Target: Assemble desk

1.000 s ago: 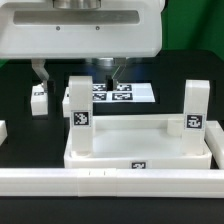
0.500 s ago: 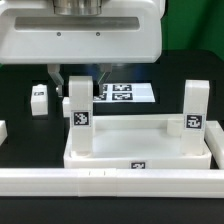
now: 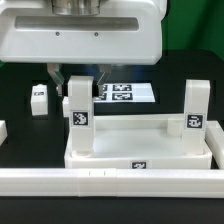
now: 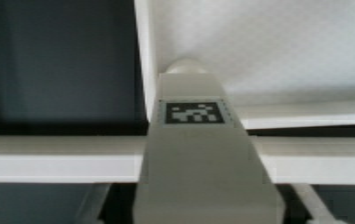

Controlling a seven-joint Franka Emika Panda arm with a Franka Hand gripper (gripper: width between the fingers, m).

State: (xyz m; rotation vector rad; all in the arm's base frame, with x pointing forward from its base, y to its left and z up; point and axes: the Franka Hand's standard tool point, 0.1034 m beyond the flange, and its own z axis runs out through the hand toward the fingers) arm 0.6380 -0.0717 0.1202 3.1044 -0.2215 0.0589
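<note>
Arm (image 3: 80, 35) hangs straight down, jaws seemingly clamping the upright leg (image 3: 78, 108).

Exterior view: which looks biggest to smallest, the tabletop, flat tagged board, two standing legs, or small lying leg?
1. Tabletop, largest.
2. Standing leg on the exterior view's left and standing leg on the exterior view's right: alike.
3. Marker board, partly hidden, farther back: unsure against those legs.
4. Small lying leg, smallest.

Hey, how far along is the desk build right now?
Looks done: the leg at the exterior view's right stands alone in the tabletop. In hand: the tool grips the other upright leg, perhaps seating it. Left: at least the loose leg on the table.
</note>
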